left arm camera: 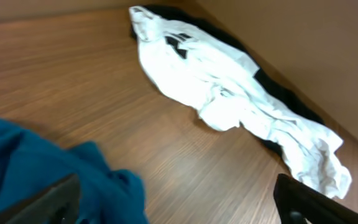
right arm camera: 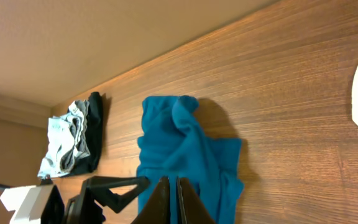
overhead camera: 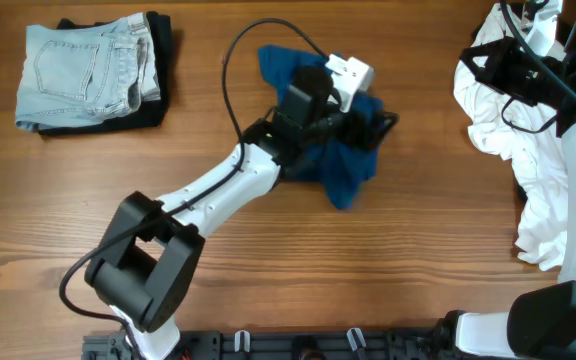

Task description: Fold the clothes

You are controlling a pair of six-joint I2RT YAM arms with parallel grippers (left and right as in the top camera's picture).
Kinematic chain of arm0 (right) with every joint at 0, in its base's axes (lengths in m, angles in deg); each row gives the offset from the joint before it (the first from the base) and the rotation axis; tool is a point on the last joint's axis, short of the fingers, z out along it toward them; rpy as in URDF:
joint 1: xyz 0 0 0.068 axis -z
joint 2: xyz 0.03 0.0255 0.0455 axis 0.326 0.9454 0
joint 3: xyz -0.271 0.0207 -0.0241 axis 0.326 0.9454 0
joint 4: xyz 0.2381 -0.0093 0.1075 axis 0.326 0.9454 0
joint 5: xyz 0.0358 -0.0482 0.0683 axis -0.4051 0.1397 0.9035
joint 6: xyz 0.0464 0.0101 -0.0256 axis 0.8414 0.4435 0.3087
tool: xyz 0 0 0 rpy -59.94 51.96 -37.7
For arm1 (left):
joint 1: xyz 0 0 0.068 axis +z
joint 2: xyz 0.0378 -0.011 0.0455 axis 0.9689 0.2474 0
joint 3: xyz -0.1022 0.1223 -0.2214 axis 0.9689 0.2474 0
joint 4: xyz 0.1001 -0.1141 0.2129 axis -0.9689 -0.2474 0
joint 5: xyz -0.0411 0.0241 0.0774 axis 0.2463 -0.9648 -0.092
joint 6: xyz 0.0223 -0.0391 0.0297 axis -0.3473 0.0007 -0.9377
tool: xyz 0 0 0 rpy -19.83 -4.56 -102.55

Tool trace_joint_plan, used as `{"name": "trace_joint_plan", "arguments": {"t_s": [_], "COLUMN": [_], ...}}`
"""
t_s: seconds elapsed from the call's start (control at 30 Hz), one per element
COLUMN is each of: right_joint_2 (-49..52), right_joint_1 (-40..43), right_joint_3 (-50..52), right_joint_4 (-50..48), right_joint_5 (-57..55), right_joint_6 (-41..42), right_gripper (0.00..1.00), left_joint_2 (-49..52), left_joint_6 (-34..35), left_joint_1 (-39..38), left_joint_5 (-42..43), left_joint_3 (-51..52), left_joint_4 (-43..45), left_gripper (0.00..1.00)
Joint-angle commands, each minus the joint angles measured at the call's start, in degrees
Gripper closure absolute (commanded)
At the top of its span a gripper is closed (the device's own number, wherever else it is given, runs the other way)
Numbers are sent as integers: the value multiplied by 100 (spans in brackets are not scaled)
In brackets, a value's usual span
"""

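Observation:
The deep-blue garment (overhead camera: 343, 165) lies crumpled in the middle of the table; it also shows in the left wrist view (left arm camera: 36, 168) and the right wrist view (right arm camera: 179, 149). My left gripper (overhead camera: 373, 125) is over its right edge, jaws wide open (left arm camera: 179, 199), with blue cloth by the left finger. The white garment with black marks (overhead camera: 498, 120) lies heaped at the right (left arm camera: 210, 81). My right gripper (overhead camera: 473, 62) hovers over its upper left part, fingers shut and empty (right arm camera: 177, 186). The light-blue denim shorts (overhead camera: 83, 70) lie folded at the far left (right arm camera: 64, 140).
A black garment (overhead camera: 163, 60) lies under the shorts. A black cable (overhead camera: 230, 90) loops over the table beside the left arm. Bare wood (overhead camera: 368, 270) spans the front of the table.

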Motion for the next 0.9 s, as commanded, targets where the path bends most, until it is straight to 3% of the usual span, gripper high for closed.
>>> {"name": "trace_joint_plan", "arguments": {"t_s": [0.0,0.2,0.5,0.67,0.87], "right_joint_2": [42,63,1054,1576,1871], "right_joint_1": [24,22,-793,-1762,-2597], "right_joint_3": [20,59,79,79,79], "right_joint_4": [-15,-129,-61,-131,-498], "right_joint_5": [-44,-313,-546,-1419,-2378], "right_joint_6": [-118,-168,-1405,-1775,-1602], "right_gripper": [94,83,50,37,33], "left_joint_2": [52,-551,-957,-955,-955], "left_joint_6": [151,444,411,396,400], "left_joint_1": [94,1036,2461,2608,2608], "left_joint_5": [9,4,-35,-986,-1860], "left_joint_3": [-129,-415,-431,-431,-426], "left_joint_4": [-22,-1139,-2778,-3416,-3773], "left_gripper": [0,0,0,0,0]}}
